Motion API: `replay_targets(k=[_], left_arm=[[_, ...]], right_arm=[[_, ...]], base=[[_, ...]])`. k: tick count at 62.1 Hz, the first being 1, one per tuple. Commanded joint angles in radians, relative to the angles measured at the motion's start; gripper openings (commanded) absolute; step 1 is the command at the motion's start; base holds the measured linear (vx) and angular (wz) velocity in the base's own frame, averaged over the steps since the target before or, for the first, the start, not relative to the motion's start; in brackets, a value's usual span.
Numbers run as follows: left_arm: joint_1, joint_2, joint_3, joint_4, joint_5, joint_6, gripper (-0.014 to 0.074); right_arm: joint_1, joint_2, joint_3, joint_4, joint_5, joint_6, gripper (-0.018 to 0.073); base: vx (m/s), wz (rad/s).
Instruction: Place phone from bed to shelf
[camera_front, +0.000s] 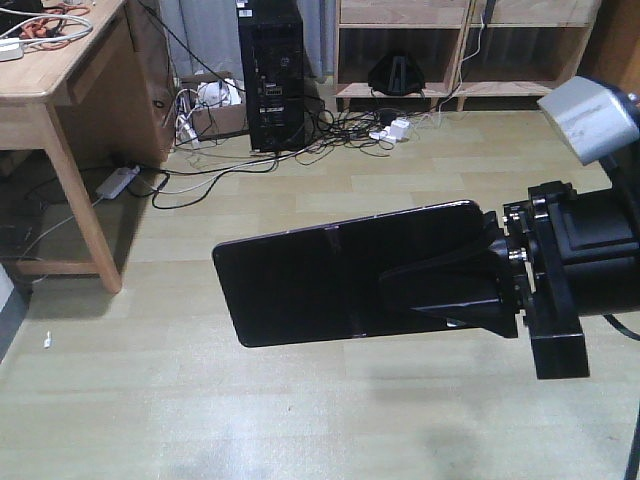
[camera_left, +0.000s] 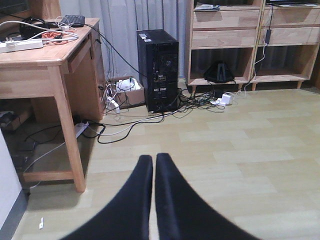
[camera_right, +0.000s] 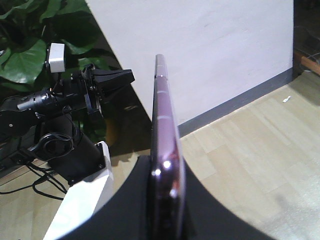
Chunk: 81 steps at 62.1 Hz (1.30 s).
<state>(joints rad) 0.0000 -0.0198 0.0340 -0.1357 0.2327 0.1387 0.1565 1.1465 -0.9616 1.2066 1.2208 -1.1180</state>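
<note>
Between the fingers of the right gripper (camera_front: 392, 286), phone (camera_front: 300, 285) being pinched by one end, jutting ahead, shelf (camera_front: 463, 50) standing well beyond, left gripper (camera_left: 154, 164) hanging pressed together

Phone: we count one phone (camera_front: 340, 275).
Grippers: two, the right gripper (camera_front: 400, 285) at three o'clock, the left gripper (camera_left: 153, 159) at six o'clock of its wrist view.
Tower: one computer tower (camera_front: 268, 70) at twelve o'clock.
Surface: one wooden surface (camera_front: 60, 75) at ten o'clock.
Shelf: one shelf (camera_front: 400, 12) at one o'clock.
Power strips: we find two, a white strip (camera_left: 20, 45) and a floor strip (camera_front: 118, 180).
Plant: one leafy plant (camera_right: 25, 50).
</note>
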Motion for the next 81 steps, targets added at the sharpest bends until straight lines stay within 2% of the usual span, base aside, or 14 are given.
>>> replay_targets(k=[1, 40, 81], left_arm=[[-0.004, -0.006, 0.002, -0.009, -0.073, -0.004, 0.0001], [-0.004, -0.006, 0.002, -0.009, -0.073, -0.004, 0.0001], [-0.004, -0.006, 0.002, -0.009, -0.073, -0.004, 0.0001]], right_arm=[[-0.003, -0.021, -0.026, 0.092, 0.07, -0.001, -0.0004], [-0.003, -0.021, -0.026, 0.092, 0.07, -0.001, -0.0004], [-0.003, -0.021, -0.026, 0.092, 0.07, -0.001, -0.0004]], base=[[0.26, 0.01], [0.24, -0.12], [0.22, -0.47]])
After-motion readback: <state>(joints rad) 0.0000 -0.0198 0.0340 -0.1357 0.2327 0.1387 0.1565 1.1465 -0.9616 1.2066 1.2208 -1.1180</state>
